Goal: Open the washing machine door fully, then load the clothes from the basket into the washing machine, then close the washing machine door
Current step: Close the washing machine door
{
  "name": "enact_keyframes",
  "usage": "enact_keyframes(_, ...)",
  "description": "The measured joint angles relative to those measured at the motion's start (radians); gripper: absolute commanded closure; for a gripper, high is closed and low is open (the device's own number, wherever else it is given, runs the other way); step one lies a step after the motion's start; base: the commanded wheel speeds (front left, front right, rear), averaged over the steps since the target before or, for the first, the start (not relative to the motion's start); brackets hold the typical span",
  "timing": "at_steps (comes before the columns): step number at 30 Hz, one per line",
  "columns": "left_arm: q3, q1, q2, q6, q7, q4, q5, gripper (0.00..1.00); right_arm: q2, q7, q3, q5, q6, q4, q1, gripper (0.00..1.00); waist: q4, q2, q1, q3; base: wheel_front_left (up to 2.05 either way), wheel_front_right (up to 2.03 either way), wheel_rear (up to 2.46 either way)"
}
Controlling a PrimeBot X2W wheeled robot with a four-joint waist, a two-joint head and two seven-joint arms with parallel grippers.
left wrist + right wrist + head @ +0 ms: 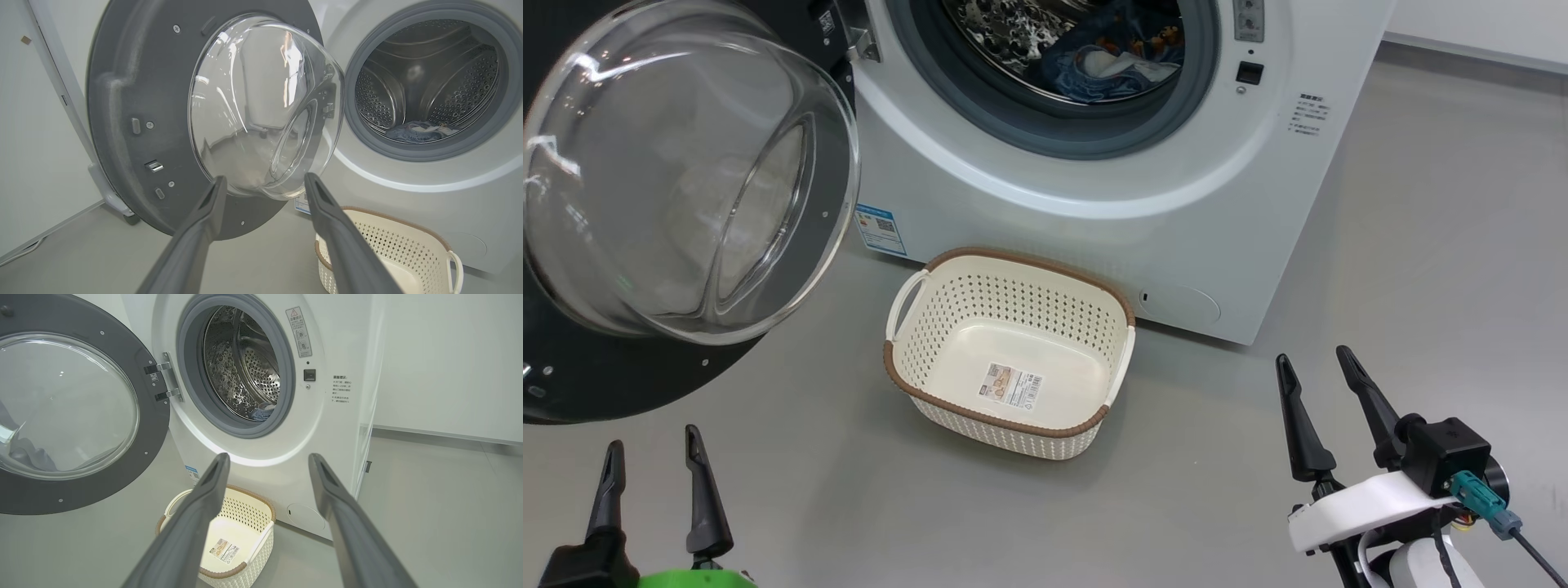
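Between left pincer and right pincer, farther ahead: basket, untouched.

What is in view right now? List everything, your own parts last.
white front-loading washing machine: one, white, ahead.
round black door with clear glass window: one, black, swung open left of the machine.
blue printed clothes: one heap, blue, inside the machine.
cream perforated plastic basket with brown rim: one, cream, empty, standing before the machine.
blue QR sticker: one, blue, machine's lower front.
grey floor: one, grey, underneath.
left gripper: one, dark, open, lower left.
right gripper: one, dark, open, lower right.
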Motion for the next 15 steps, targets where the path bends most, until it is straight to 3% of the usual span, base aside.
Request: enact_keyframes(15, 0.010, 0.011, 0.000, 0.009, 0.000, 0.008, 0.000, 0.00, 0.004, 0.000, 0.012, 0.000, 0.000, 0.007, 0.022, 0.00, 0.137, 0.0000, 0.0000, -0.034, 0.00, 0.00, 0.00)
